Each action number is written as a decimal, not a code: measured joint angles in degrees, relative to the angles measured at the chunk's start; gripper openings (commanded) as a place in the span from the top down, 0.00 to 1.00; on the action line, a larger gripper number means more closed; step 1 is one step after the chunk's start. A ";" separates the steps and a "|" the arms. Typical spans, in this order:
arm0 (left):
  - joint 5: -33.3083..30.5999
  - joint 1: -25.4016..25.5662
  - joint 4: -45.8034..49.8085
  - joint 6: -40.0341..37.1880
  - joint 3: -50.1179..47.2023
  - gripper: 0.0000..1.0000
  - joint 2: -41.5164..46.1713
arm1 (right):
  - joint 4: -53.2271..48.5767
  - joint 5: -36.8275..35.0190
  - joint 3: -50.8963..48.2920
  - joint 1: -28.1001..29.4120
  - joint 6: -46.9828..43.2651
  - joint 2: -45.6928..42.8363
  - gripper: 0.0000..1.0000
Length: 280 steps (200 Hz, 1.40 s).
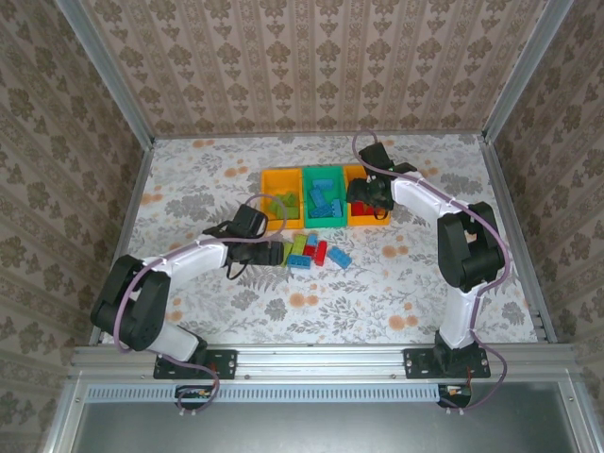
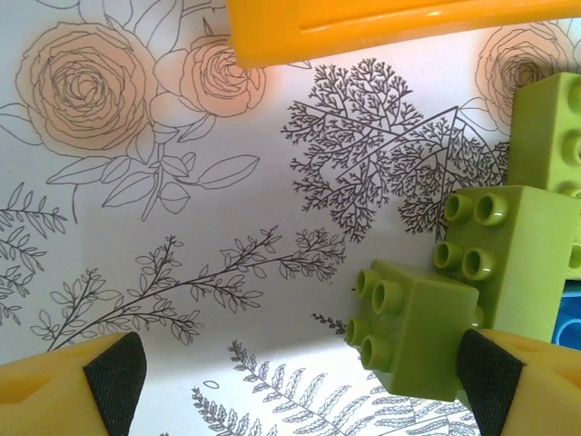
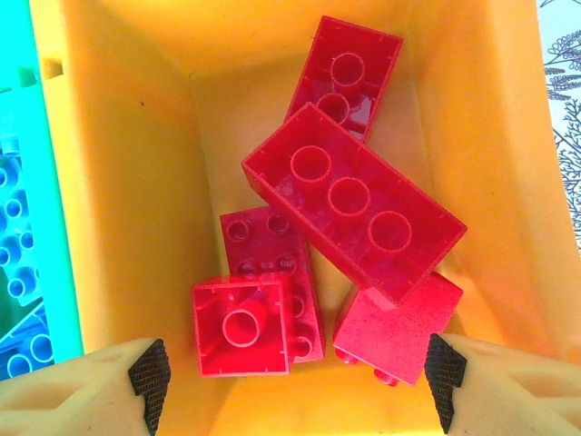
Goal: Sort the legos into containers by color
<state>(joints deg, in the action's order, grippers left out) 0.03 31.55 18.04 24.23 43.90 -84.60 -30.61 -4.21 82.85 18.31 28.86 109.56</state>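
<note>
Well along, I'd say: red bricks (image 3: 354,209) in the right orange bin (image 3: 118,182), blue bricks (image 1: 326,198) in the green bin (image 1: 324,171), mixed legos (image 1: 311,252) loose mid-frame. My left gripper (image 2: 300,386) is spread beside a lime brick (image 2: 413,331); right gripper (image 3: 298,386) spread, empty, above the reds.

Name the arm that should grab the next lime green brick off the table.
Left. The open left tool flanks a lime green brick on the table; the right tool hangs open over the orange-yellow bin of red bricks.

Bright, even light; soft shadows.
</note>
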 measured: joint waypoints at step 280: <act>-0.04 0.98 3.74 -1.42 -4.20 0.15 4.20 | 0.63 0.48 -0.55 0.00 0.07 -0.44 0.18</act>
<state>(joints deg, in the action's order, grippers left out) -0.01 32.53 21.78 22.81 39.70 -80.40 -29.98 -3.73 82.30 18.31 28.93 109.12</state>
